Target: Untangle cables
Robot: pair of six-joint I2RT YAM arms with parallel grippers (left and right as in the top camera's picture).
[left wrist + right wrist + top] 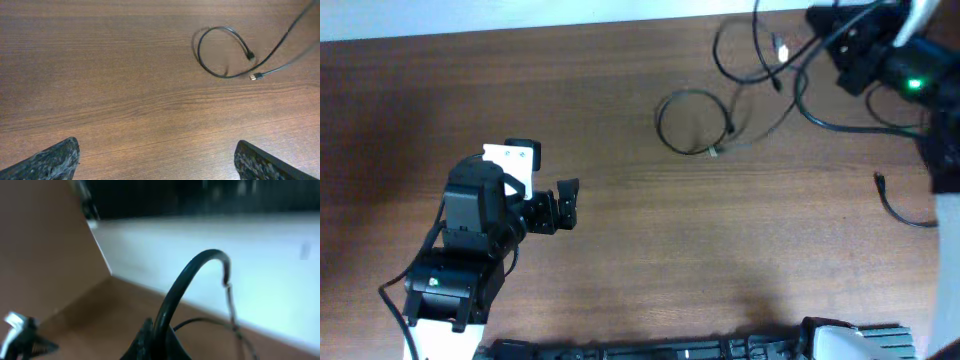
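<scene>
Thin black cables lie at the table's far right. One cable forms a loop with a small plug end; in the left wrist view that loop and plug lie far ahead of the fingers. More cable strands rise toward my right gripper, which hovers at the far right corner. In the right wrist view my right gripper is shut on a black cable that arcs up out of the jaws. My left gripper stands open over bare wood at the near left.
A separate cable end lies at the right edge, curving toward the right arm's base. A white wall strip runs along the table's far edge. A dark rail lines the near edge.
</scene>
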